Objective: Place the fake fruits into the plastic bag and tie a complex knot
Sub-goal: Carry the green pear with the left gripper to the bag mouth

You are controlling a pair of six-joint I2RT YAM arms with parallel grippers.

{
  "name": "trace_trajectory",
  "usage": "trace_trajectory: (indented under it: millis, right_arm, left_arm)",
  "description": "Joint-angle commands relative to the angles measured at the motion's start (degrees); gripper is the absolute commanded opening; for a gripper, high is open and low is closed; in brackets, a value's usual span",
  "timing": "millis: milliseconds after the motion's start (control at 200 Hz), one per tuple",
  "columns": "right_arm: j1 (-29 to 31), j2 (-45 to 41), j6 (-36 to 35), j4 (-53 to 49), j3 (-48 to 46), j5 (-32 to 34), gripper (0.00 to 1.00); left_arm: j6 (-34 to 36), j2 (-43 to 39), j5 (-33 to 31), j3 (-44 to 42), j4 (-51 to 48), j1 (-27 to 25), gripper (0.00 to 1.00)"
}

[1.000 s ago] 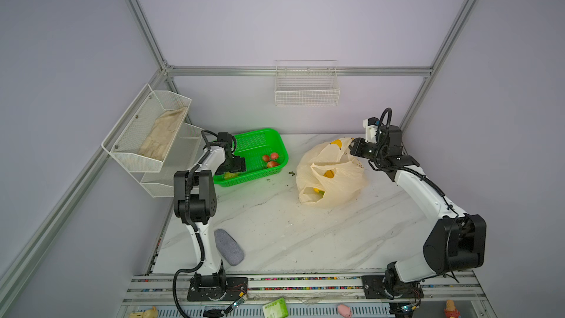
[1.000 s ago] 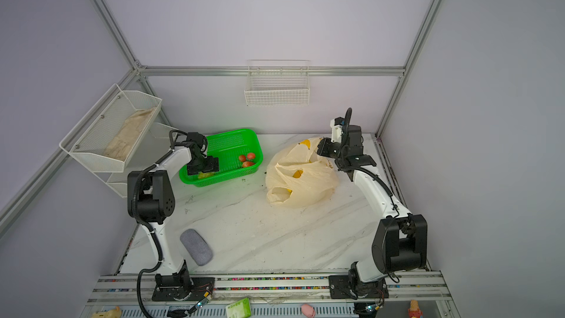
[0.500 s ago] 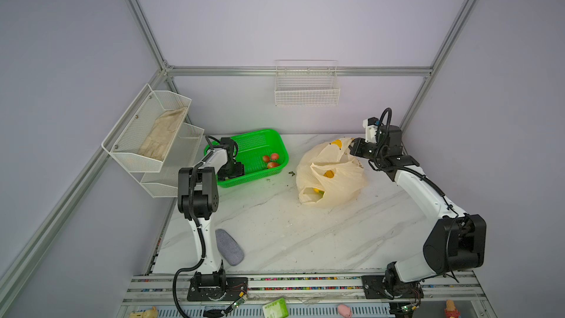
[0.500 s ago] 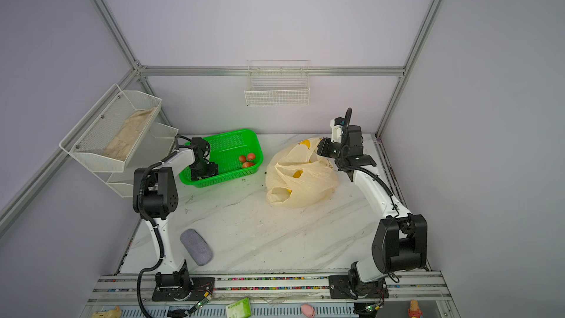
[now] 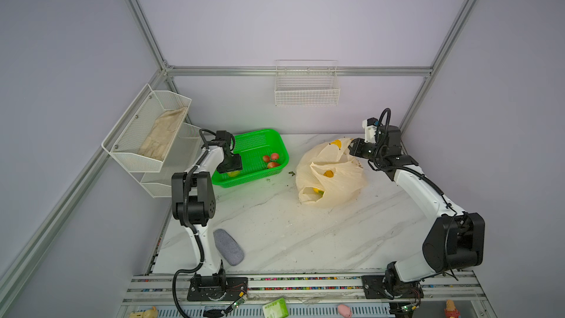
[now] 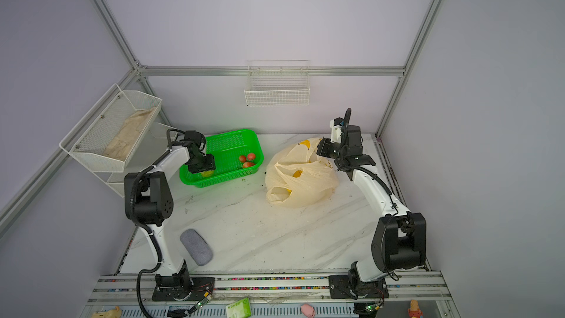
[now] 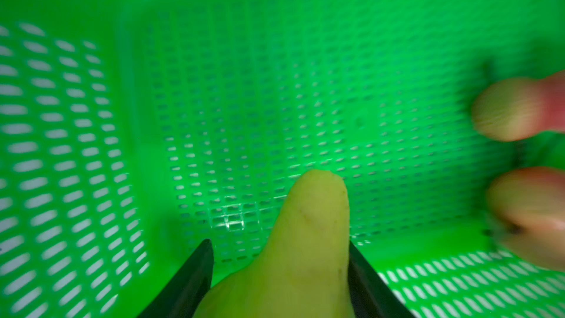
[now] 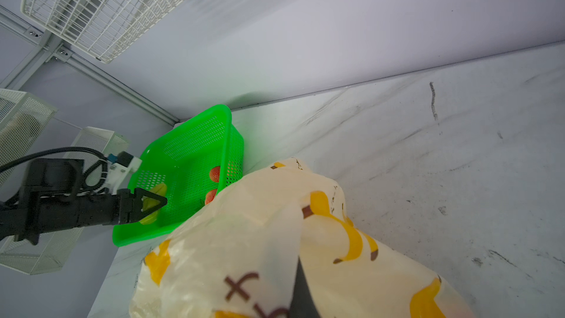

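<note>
While the left gripper [image 7: 278,243] reached down into the green basket [image 5: 255,147], its jaws sat partway open, pressed against both sides of a yellow-green toy pear [image 7: 308,215] whose narrow end poked out past their tips. Three red toy fruits [image 5: 274,156] lay well apart from it at the basket's other end. Across the marble desk [image 5: 290,234], the right gripper [image 5: 353,149] was pinched tight on the upper edge of the banana-printed plastic bag [image 5: 336,178].

L arm [image 5: 211,156]: reaches fwd, wrist bent down.
L end effector [image 7: 278,243]: pts down, jaws partly apart.
R arm [image 5: 419,185]: stretched fwd.
R end effector [image 5: 351,148]: pinched on plastic bag [image 5: 333,178].
</note>
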Motion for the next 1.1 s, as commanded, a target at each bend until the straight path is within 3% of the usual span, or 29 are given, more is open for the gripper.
trace_trajectory:
  millis: [0,135,360,710,965,1095]
  right_arm:
    - [-0.18,0.23,0.25,1.23,-0.67,-0.28,0.00]
    - [-0.21,0.44,0.57,1.46,-0.50,-0.18,0.00]
    - [-0.15,0.41,0.61,1.07,-0.03,0.07,0.00]
    - [-0.16,0.13,0.69,0.33,0.59,-0.07,0.00]
    - [-0.16,-0.32,0.91,0.15,0.30,-0.05,0.00]
    - [-0.15,-0.51,1.05,0.57,-0.47,-0.40,0.00]
  left_arm:
    - [-3.18,-11.26,5.78,-3.86,8.06,-1.23,0.51]
    - [-4.08,-19.09,9.97,-8.84,12.12,-6.29,0.50]
    - [-6.11,-25.28,13.11,-13.68,17.93,-21.73,0.50]
    - [-7.75,-19.40,18.83,-8.80,23.70,-39.92,0.47]
    - [-6.18,-11.78,21.23,-4.07,24.76,-48.11,0.46]
    - [-5.44,-10.04,20.85,-4.13,25.43,-49.66,0.46]
